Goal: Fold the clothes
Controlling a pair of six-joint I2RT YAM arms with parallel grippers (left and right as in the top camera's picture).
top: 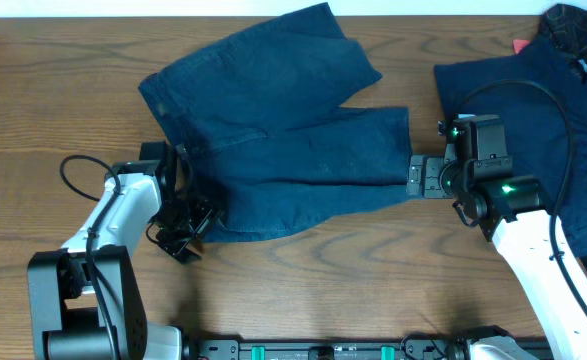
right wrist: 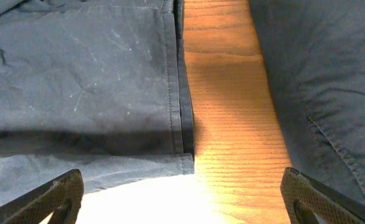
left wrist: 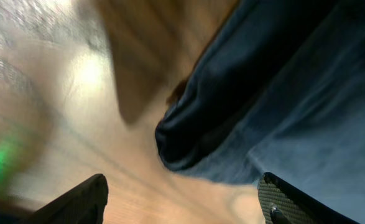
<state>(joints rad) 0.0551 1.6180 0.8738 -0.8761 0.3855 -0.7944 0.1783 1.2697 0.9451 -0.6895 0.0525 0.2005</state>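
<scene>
A pair of dark navy shorts (top: pixel 283 130) lies spread flat on the wooden table, legs pointing right. My left gripper (top: pixel 191 232) is open at the shorts' lower-left waistband corner; in the left wrist view that rounded cloth corner (left wrist: pixel 194 134) lies just ahead of the open fingers (left wrist: pixel 182 202). My right gripper (top: pixel 418 177) is open at the hem of the lower leg; the right wrist view shows that hem (right wrist: pixel 185 124) ahead of the fingers (right wrist: pixel 182 199). More navy clothes (top: pixel 553 110) lie piled at the right.
Bare wooden table (top: pixel 53 90) surrounds the shorts. A small red item (top: pixel 522 45) peeks out beside the pile at the top right. The right arm's cable (top: pixel 563 130) loops over the pile. The arm bases stand at the table's front edge.
</scene>
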